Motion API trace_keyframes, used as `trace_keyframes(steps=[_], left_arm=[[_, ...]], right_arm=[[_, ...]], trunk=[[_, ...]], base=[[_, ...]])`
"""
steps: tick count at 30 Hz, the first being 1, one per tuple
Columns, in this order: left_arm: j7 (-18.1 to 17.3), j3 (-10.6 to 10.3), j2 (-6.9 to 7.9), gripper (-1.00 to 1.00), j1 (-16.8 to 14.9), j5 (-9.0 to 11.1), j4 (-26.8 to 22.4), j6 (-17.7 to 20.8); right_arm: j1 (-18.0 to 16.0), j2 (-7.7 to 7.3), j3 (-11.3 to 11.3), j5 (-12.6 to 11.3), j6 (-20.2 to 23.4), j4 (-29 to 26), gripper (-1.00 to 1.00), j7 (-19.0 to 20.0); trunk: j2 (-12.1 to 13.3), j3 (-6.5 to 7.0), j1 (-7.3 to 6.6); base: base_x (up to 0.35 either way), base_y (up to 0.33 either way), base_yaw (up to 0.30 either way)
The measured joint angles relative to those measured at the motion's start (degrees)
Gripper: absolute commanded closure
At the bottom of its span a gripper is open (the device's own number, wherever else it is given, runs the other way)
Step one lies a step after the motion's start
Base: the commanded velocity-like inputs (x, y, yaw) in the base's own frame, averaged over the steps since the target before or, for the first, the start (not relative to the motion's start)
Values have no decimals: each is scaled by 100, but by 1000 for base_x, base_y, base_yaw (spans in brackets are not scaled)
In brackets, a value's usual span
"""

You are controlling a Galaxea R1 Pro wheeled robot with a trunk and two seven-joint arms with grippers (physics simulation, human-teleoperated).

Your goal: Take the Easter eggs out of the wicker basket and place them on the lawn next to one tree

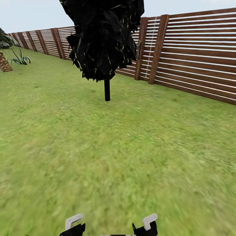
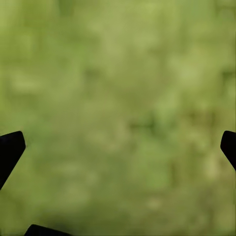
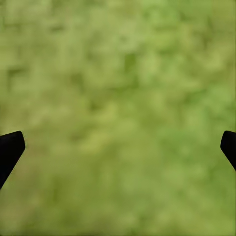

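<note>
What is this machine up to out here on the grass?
A wheeled robot is out on the lawn of a fenced garden, handling nothing at this moment. Its left tool and right tool both point down at bare grass, fingers spread wide with nothing between them. Ahead stands a dark, thin-trunked tree near the wooden slat fence. It seems to be on its way somewhere.

the right end effector (image 3: pixel 118 147) hangs over the lawn (image 3: pixel 118 88), its two dark fingertips (image 3: pixel 10 150) spread wide at opposite edges of the picture, with blurred green grass between them and nothing held.
</note>
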Motion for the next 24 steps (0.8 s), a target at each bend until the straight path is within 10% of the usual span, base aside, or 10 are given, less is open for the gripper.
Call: trace_keyframes(steps=[24], left_arm=[[0, 0, 0, -100, -1, -3, 1, -1]], right_arm=[[1, -34, -7, -1, 0, -1, -100, 5]], trunk=[[0, -61, 0]], base=[[0, 0, 44]])
